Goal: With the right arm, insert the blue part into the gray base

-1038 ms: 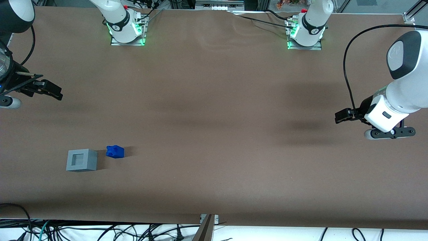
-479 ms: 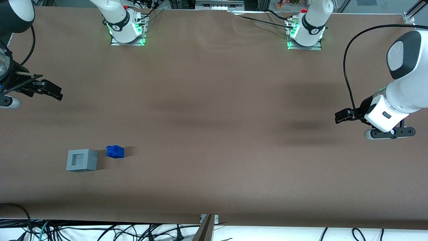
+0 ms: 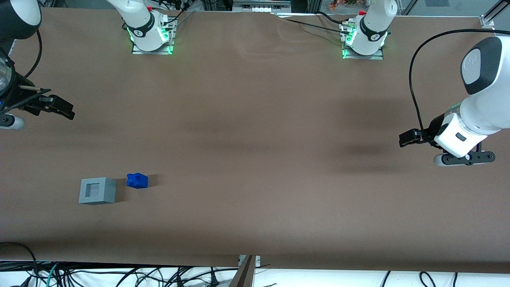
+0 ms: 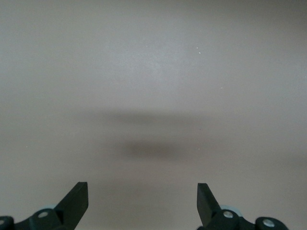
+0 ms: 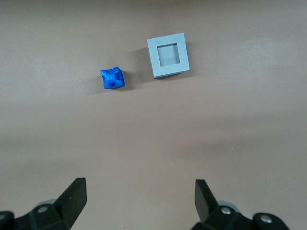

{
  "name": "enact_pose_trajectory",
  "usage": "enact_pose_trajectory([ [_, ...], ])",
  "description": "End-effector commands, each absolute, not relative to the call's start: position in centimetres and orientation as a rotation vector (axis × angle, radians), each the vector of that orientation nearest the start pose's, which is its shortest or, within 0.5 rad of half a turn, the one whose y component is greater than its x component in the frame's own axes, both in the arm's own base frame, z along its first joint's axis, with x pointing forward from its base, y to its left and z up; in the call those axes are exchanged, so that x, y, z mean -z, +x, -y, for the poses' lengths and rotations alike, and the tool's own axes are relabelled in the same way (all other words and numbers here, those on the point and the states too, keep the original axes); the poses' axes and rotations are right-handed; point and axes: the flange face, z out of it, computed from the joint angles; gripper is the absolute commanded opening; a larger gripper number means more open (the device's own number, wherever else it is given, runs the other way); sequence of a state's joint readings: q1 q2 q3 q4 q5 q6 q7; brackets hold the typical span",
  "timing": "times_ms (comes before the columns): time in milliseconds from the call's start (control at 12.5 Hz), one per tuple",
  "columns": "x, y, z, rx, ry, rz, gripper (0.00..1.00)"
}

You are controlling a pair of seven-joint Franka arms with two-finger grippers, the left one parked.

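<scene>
The blue part [image 3: 137, 180] lies on the brown table, beside the gray base [image 3: 97, 190] and slightly farther from the front camera. The base's square socket faces up and holds nothing. My right gripper [image 3: 67, 110] hangs over the working arm's end of the table, well apart from both pieces and farther from the front camera than they are. In the right wrist view the blue part [image 5: 112, 78] and the gray base [image 5: 168, 70] sit side by side, well ahead of the gripper [image 5: 139, 186]. It is open with only bare table between its fingers.
Two arm mounts with green lights [image 3: 151, 40] [image 3: 362, 42] stand along the table edge farthest from the front camera. Loose cables [image 3: 119, 275] hang below the near edge. The brown table cover [image 3: 255, 159] runs wide around both pieces.
</scene>
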State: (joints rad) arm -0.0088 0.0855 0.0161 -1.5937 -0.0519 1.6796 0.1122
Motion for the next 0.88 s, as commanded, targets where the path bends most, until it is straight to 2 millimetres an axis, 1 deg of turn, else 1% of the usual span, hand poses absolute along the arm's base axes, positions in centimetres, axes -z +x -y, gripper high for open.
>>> enact_pose_trajectory([
  [0, -58.01, 59.01, 0.31, 0.022, -3.173, -0.14, 1.0],
  [798, -57.95, 59.02, 0.31, 0.022, -3.173, -0.143, 1.0],
])
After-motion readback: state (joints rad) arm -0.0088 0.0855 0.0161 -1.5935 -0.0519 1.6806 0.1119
